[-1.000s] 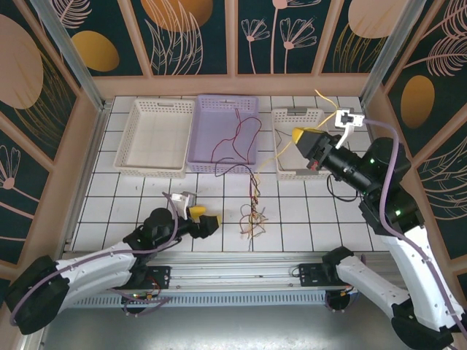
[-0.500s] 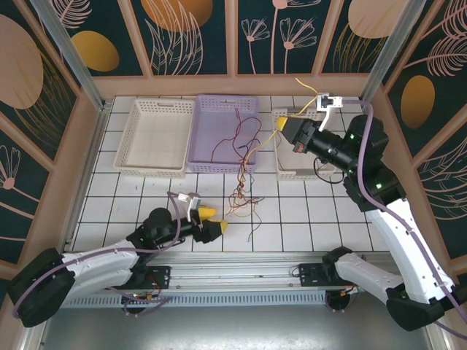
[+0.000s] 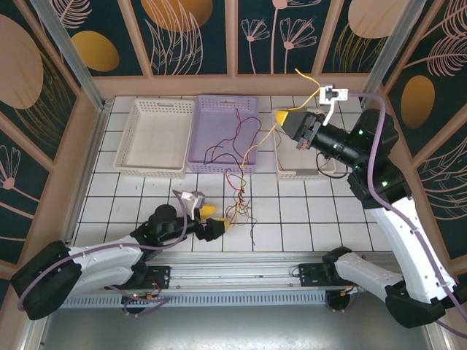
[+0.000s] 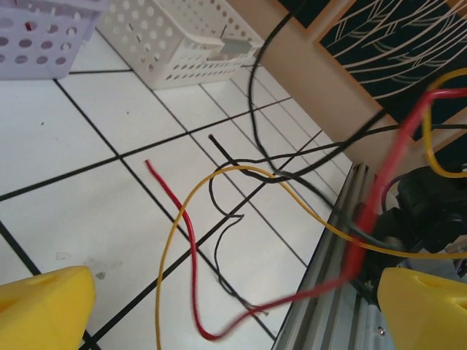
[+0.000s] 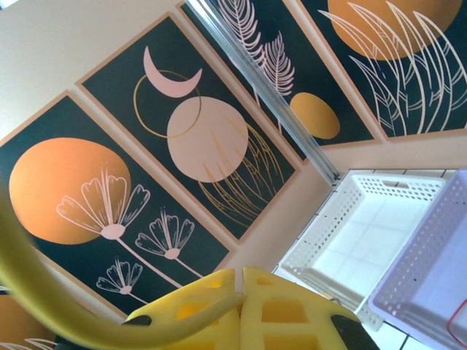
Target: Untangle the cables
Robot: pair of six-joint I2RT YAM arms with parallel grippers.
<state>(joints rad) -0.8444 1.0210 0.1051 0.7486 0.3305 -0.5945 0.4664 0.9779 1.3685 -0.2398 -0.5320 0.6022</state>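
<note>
The cables lie in a red, yellow and black tangle (image 3: 238, 204) on the tiled floor in front of the lilac basket. My right gripper (image 3: 282, 117) is raised above the baskets and shut on the yellow cable (image 3: 255, 147), which stretches down to the tangle. In the right wrist view the yellow cable (image 5: 44, 292) is pinched between the closed pads of that gripper (image 5: 241, 281). My left gripper (image 3: 214, 218) lies low and open just left of the tangle. Between its spread fingers (image 4: 233, 313) run a red cable (image 4: 186, 240), a yellow cable (image 4: 166, 248) and a black cable (image 4: 219, 211), none of them gripped.
Three baskets stand along the back: a white one (image 3: 139, 109), a lilac one (image 3: 219, 100) with red cable loops trailing in it, and a small white one (image 3: 292, 173). The metal rail (image 4: 328, 292) at the near edge lies beside the left gripper.
My right gripper has risen and swung back and left with the yellow cable, dragging the tangle left. The left gripper has barely moved, still open.
</note>
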